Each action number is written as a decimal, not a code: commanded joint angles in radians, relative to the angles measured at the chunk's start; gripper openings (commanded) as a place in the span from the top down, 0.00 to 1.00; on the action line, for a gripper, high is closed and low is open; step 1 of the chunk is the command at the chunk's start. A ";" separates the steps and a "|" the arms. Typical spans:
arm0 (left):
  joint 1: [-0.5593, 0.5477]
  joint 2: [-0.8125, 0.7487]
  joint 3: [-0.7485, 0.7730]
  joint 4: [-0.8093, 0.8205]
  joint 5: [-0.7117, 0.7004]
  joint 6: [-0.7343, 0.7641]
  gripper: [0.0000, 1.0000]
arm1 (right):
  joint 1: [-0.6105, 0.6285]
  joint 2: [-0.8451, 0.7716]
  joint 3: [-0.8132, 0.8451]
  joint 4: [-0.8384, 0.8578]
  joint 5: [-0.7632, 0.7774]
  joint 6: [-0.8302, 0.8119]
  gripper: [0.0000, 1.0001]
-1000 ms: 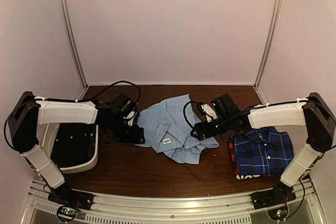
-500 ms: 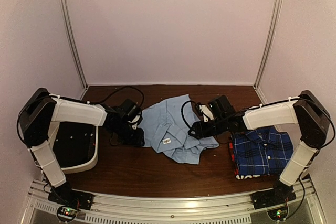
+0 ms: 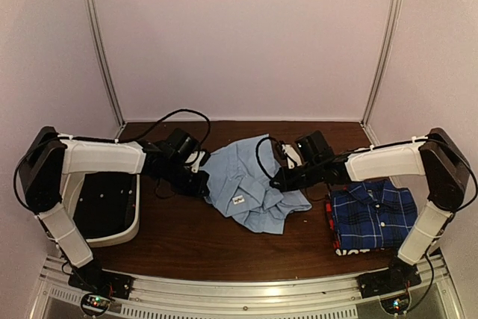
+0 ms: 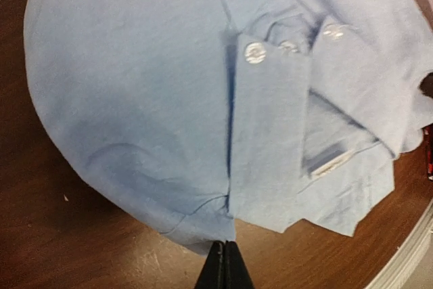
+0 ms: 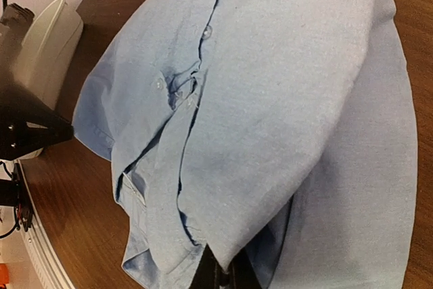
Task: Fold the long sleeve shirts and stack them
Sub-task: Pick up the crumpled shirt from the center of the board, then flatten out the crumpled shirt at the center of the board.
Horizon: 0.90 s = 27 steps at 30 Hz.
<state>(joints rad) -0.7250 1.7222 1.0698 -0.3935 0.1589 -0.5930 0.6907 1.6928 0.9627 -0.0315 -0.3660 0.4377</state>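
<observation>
Spread a second ago, the left pincer and right pincer are now pinched onto the light blue shirt at its edges; spreading can likely be begun.

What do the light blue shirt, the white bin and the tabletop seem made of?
Light blue shirt: matte woven cloth, soft creases, probably cotton. White bin: smooth moulded plastic, apparently, with dark lining. Tabletop: dark brown wood grain, faint sheen; veneer or laminate, cannot tell.
</observation>
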 commanded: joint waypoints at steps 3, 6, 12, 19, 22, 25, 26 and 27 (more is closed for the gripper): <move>-0.004 -0.187 0.114 0.014 0.159 0.125 1.00 | 0.006 -0.128 0.064 -0.007 -0.087 -0.033 1.00; 0.023 -0.212 0.176 0.009 0.191 0.132 1.00 | 0.007 -0.160 0.107 -0.018 -0.102 -0.055 1.00; 0.221 -0.064 0.388 0.049 0.303 0.057 1.00 | -0.034 -0.088 0.283 -0.028 -0.035 -0.087 1.00; 0.413 0.442 0.854 -0.014 0.301 -0.085 1.00 | -0.204 0.242 0.564 -0.009 -0.036 0.009 0.70; 0.418 0.657 1.181 -0.184 0.287 -0.061 0.67 | -0.231 0.348 0.672 -0.058 -0.057 0.023 0.45; 0.418 0.709 1.266 -0.216 0.287 -0.049 0.45 | -0.233 0.363 0.684 -0.075 -0.039 0.016 0.29; 0.418 0.691 1.238 -0.209 0.275 -0.043 0.36 | -0.232 0.355 0.673 -0.078 -0.030 0.012 0.26; 0.418 0.663 1.197 -0.193 0.266 -0.037 0.31 | -0.232 0.346 0.656 -0.077 -0.027 0.002 0.23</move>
<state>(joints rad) -0.2840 2.4638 2.2627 -0.5320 0.4305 -0.6392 0.4358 2.0846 1.6104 -0.0906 -0.4053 0.4473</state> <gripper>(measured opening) 0.574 0.727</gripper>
